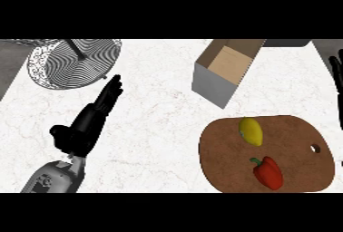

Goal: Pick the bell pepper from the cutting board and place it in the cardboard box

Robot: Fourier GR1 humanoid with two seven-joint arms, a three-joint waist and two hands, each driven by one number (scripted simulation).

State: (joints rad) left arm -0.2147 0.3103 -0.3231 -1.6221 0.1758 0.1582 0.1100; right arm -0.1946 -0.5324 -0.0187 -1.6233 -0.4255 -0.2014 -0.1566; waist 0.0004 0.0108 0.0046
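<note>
A red bell pepper (pixel 268 172) lies on the brown cutting board (pixel 301 136), toward its near side, with a green stem pointing left. Behind the board stands the cardboard box (pixel 224 70), open at the top and tilted. My left hand (pixel 90 120) stretches over the counter at the left, fingers straight, holding nothing, far from the pepper. My right hand (pixel 337 77) shows only as dark fingers at the right edge, beyond the board and right of the box.
A yellow lemon-like fruit (pixel 251 131) rests on the board behind the pepper. A patterned wire bowl (pixel 70 63) with a dark handle stands at the back left. White marble counter lies between my left hand and the board.
</note>
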